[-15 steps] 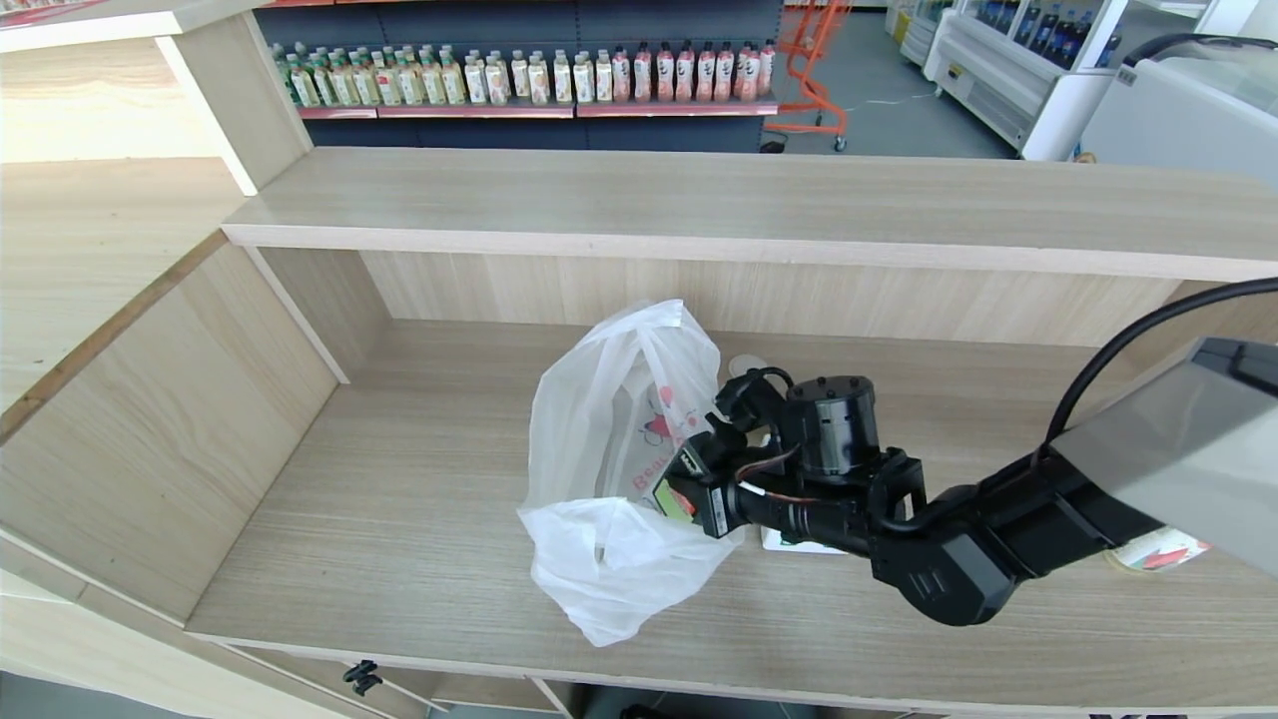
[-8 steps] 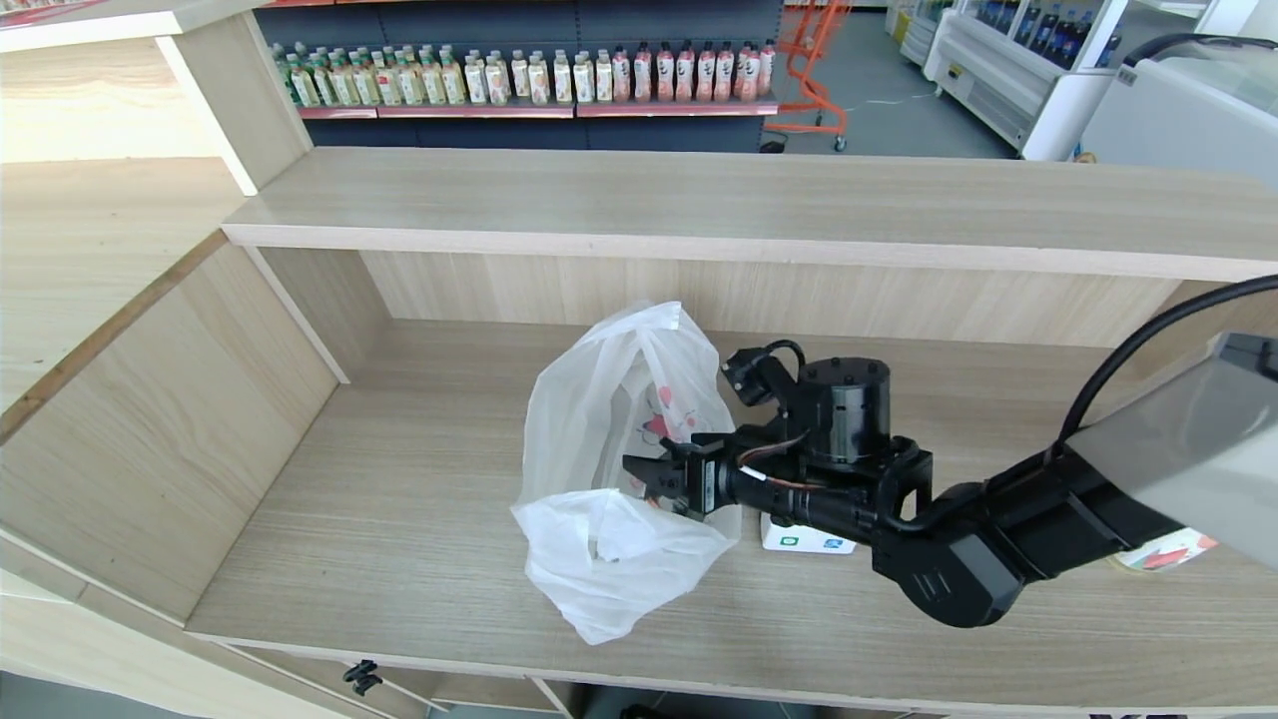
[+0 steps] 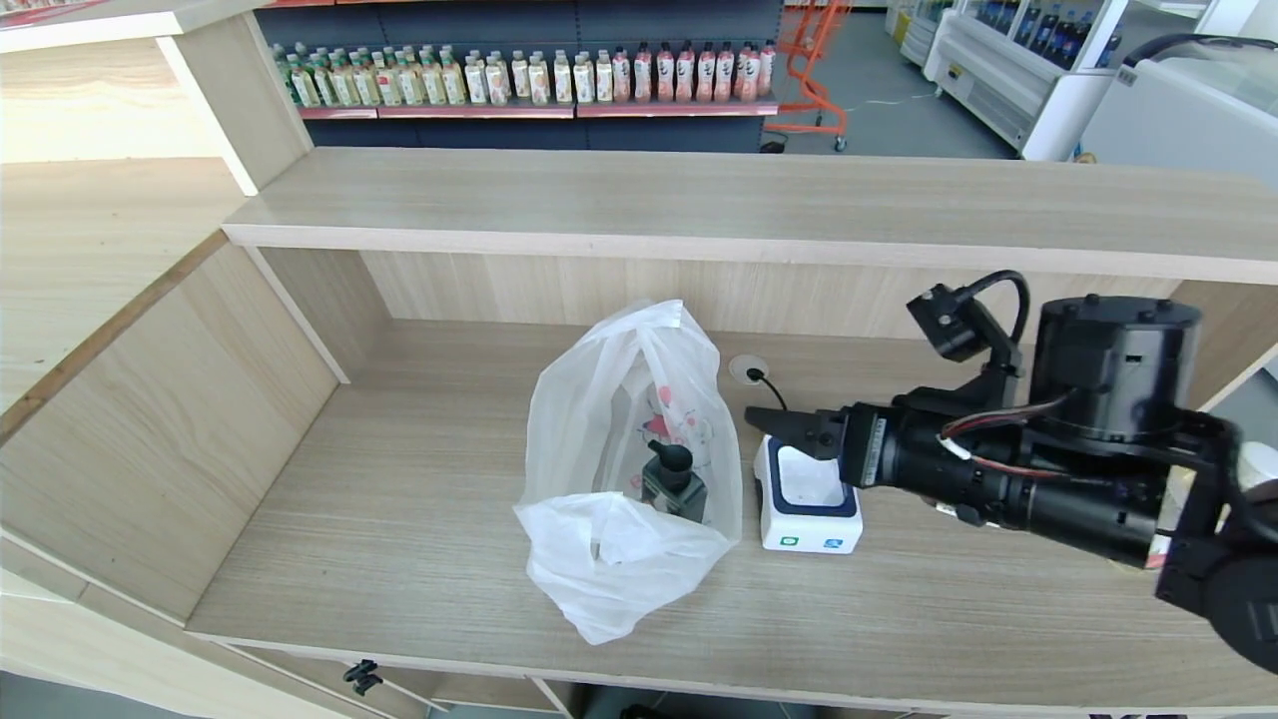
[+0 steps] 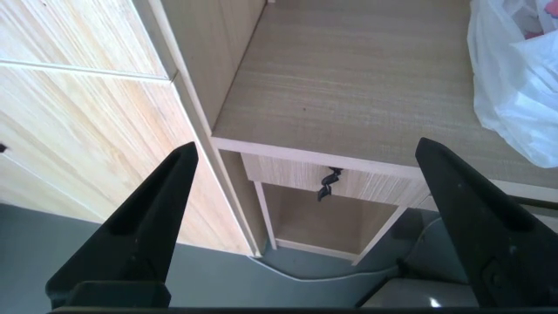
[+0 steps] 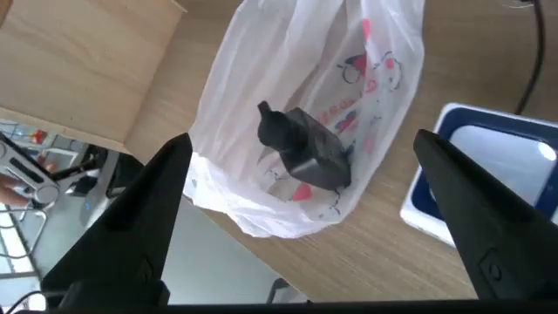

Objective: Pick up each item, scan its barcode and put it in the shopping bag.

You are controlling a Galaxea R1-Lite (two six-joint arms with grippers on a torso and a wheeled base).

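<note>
A white plastic shopping bag point(image 3: 619, 479) stands open in the middle of the wooden counter point(image 3: 399, 519). Inside it sits a dark bottle with a black pump top point(image 3: 674, 479), seen from above as the pump bottle point(image 5: 305, 148) in the bag point(image 5: 296, 113). Right of the bag is a white and blue barcode scanner point(image 3: 807, 494), also the scanner point(image 5: 488, 174). My right gripper point(image 3: 789, 429) hovers open and empty above the scanner. My left gripper point(image 4: 305, 227) is open off the counter's front left corner, holding nothing.
A cable runs from the scanner to a grommet point(image 3: 749, 369) at the back. The counter has a raised back shelf point(image 3: 699, 210) and a side wall point(image 3: 170, 429) on the left. A bottle point(image 3: 1158, 544) lies behind my right arm. A drawer handle point(image 4: 330, 183) sits under the counter edge.
My right gripper let go of the pump bottle inside the bag, opened, and pulled back to the right and up over the scanner. The bottle now stands in the bag.
</note>
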